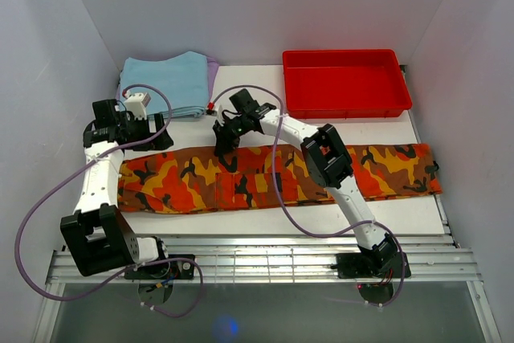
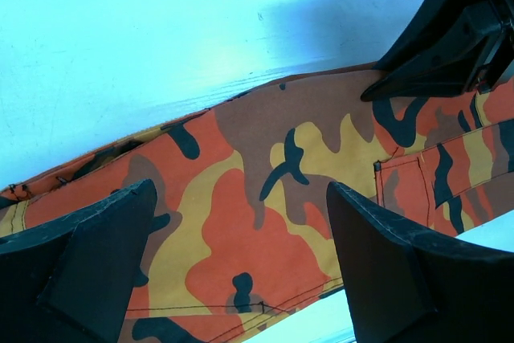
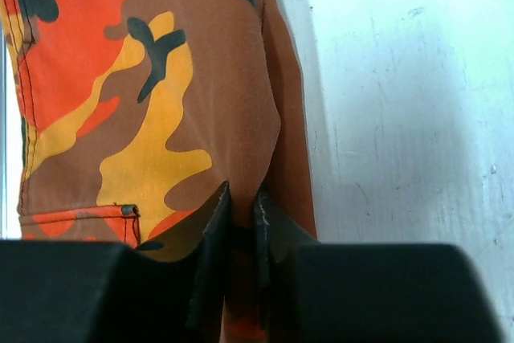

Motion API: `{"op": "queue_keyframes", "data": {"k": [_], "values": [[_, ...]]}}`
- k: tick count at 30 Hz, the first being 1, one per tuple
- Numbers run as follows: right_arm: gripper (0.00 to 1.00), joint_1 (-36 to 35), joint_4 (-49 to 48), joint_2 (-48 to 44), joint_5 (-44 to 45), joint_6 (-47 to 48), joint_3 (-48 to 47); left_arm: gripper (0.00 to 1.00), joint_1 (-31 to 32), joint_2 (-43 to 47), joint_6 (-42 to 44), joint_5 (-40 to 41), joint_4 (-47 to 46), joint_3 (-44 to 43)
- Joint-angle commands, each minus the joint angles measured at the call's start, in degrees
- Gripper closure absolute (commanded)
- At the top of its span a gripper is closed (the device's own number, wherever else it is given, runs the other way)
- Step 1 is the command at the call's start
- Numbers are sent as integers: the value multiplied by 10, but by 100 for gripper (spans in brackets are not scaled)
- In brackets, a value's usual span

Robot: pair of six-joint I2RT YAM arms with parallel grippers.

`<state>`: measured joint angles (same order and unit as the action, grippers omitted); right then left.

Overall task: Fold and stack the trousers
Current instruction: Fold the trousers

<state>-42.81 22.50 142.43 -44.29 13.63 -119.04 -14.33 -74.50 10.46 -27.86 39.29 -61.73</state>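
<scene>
Right gripper [image 3: 241, 198] pinches the trousers [image 1: 273, 176] at their far edge, cloth nipped between its jaws, while left gripper [image 2: 241, 190] hangs spread wide with the cloth directly beneath, long axis running sideways past both, so left looks due next.

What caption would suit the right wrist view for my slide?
Right gripper pinching a raised fold at the edge of the camouflage trousers, beside the white table.
</scene>
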Motion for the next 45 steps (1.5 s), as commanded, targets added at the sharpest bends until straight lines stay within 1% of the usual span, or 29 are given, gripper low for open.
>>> {"op": "queue_keyframes", "data": {"k": [1,2,4,6,7,8,10,11,13,14,16,17,18,20,22,23,25,26,27,30,32,34,36,38,43,45], "values": [[86,-8,-18,-37,-15,7,2,2,-4,-3,-22,-4,-2,-22],[92,-12,-25,-45,-3,8,7,2,-4,-6,-25,-8,-2,-22],[92,-18,-40,-75,13,11,22,3,-5,-17,-31,-12,0,-27],[92,-33,-63,-110,49,26,61,7,-7,-27,-35,-22,8,-33],[92,-40,-69,-122,63,60,78,7,-10,-32,-41,-27,10,-39],[92,-59,-84,-135,107,81,120,8,-10,-42,-47,-30,11,-42],[92,-81,-111,-173,157,141,174,12,-12,-54,-60,-40,18,-57],[92,-101,-160,-188,213,155,238,12,-13,-66,-62,-46,26,-63],[92,-118,-219,-229,263,175,305,14,-13,-76,-68,-62,32,-74],[92,-136,-288,-252,319,199,365,15,-12,-81,-69,-69,37,-77],[92,-154,-346,-267,371,230,418,16,-12,-84,-72,-79,40,-80],[92,-170,-375,-274,419,246,441,16,-12,-86,-69,-82,47,-82],[92,-177,-431,-283,438,275,485,17,-12,-93,-68,-85,54,-83],[92,-191,-478,-286,485,299,521,20,-11,-99,-58,-87,67,-85],[92,-198,-533,-288,503,335,562,22,-11,-102,-42,-84,69,-79],[92,-206,-552,-288,517,348,575,25,-10,-102,-37,-84,74,-74],[92,-212,-599,-283,526,386,610,29,-2,-105,-21,-85,77,-65],[92,-216,-612,-280,533,394,619,31,1,-106,-17,-85,78,-61],[92,-218,-620,-274,538,402,626,35,5,-107,-12,-84,77,-55],[92,-226,-657,-257,560,424,647,42,35,-118,5,-84,87,-52],[92,-235,-700,-252,572,447,673,42,50,-123,15,-77,84,-50],[92,-243,-733,-239,583,466,688,39,75,-129,19,-64,82,-51],[92,-256,-773,-222,603,489,697,38,93,-138,18,-45,72,-52],[92,-265,-786,-211,616,496,698,36,118,-145,19,-33,65,-52],[92,-275,-802,-194,629,498,704,36,182,-174,27,-12,46,-56],[92,-279,-803,-189,633,497,709,36,196,-185,36,-12,40,-60]]}}
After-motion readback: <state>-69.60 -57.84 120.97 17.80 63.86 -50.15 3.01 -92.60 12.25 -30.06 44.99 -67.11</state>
